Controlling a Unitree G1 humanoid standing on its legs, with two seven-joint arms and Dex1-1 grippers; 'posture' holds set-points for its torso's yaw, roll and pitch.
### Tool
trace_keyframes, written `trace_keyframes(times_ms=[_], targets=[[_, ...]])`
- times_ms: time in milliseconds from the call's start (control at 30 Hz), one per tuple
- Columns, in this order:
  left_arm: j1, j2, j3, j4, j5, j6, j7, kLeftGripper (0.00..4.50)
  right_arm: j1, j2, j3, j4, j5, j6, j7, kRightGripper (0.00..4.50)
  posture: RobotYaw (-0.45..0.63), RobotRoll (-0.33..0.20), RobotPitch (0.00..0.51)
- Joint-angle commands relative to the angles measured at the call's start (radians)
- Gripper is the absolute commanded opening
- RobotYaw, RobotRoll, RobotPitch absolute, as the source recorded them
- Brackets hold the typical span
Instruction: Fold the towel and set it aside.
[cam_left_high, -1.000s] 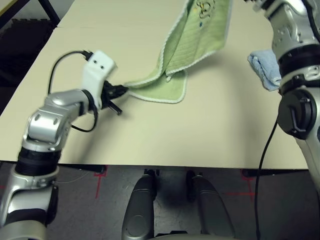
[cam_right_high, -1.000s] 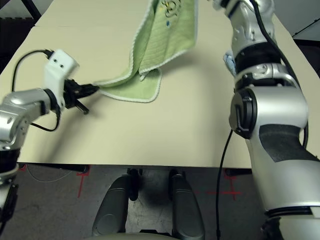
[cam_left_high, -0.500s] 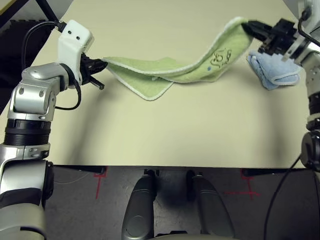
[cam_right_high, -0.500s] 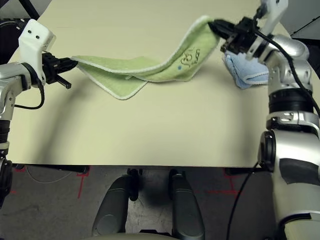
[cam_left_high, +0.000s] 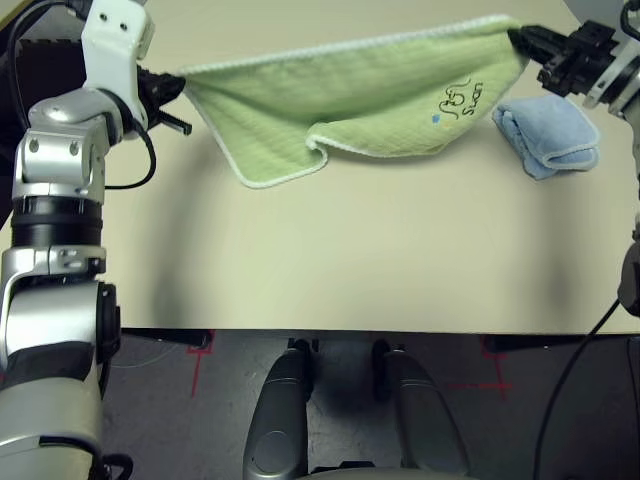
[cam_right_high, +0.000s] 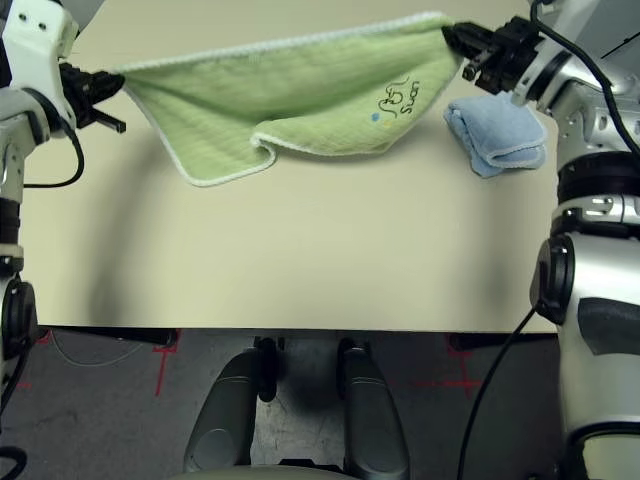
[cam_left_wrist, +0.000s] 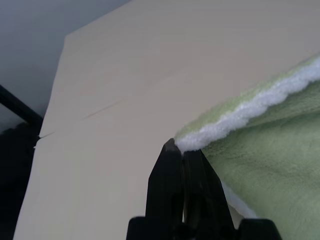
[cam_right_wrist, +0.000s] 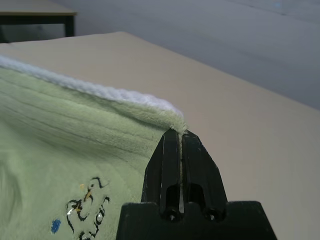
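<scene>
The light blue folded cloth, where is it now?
In both eye views, the light blue folded cloth lies on the table, toward the robot's right, just nearer the robot than the right claw.

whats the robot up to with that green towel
The robot is holding the green towel stretched between its two grippers, the left gripper shut on one corner and the right gripper shut on another. The lower edge hangs loose and partly curled, so it isn't folded yet. A blue towel lies folded on the table.
</scene>
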Motion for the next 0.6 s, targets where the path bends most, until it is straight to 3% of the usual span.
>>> trace_keyframes(times_ms=[33, 200, 400, 600], targets=[[-0.073, -0.013, 0.017, 0.167, 0.039, -0.113, 0.097, 0.02, -0.050, 0.005, -0.008, 0.081, -0.044, -0.077, -0.110, 0.00, 0.03, 0.000, 0.309], [-0.217, -0.029, 0.024, 0.378, 0.075, -0.283, 0.251, 0.02, -0.120, 0.027, -0.018, 0.137, -0.073, -0.123, -0.214, 0.00, 0.03, 0.000, 0.321], [-0.332, -0.036, 0.052, 0.483, 0.077, -0.435, 0.328, 0.02, -0.179, 0.000, -0.060, 0.158, -0.069, -0.188, -0.297, 0.00, 0.04, 0.000, 0.335], [-0.298, -0.039, 0.057, 0.489, 0.074, -0.423, 0.199, 0.02, -0.113, -0.014, -0.119, 0.147, -0.005, -0.179, -0.076, 0.00, 0.02, 0.000, 0.357]])
